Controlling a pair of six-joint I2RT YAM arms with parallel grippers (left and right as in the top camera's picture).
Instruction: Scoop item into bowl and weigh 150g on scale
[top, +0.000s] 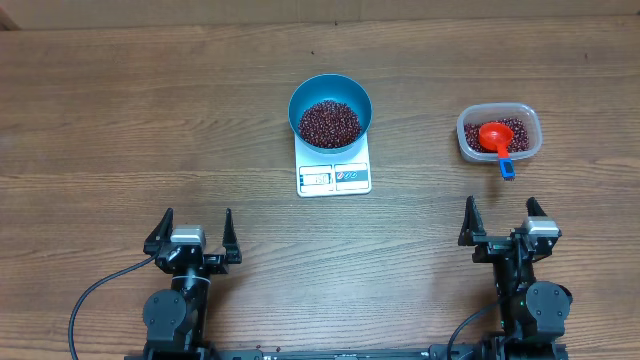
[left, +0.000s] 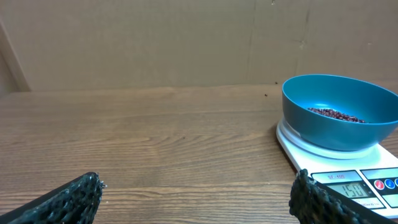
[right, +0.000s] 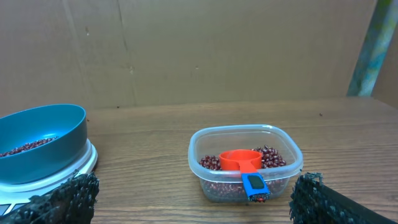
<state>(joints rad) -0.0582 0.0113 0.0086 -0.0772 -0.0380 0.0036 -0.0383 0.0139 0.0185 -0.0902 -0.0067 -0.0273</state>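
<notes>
The blue bowl (top: 331, 103) stands on the white scale (top: 334, 176) at the table's middle back, with dark red beans (top: 330, 122) inside it. The left wrist view shows the bowl (left: 339, 112), its beans (left: 336, 114) and the scale (left: 348, 183), whose display reads 150. In the right wrist view the bowl (right: 37, 143) is at the left. My left gripper (top: 193, 238) is open near the front left, well short of the scale. My right gripper (top: 507, 226) is open at the front right, nothing between its fingers.
A clear plastic tub (top: 499, 133) at the back right holds more beans and a red scoop (top: 494, 137) with a blue handle end; in the right wrist view the tub (right: 245, 163) lies straight ahead of my open fingers. A cardboard wall backs the table.
</notes>
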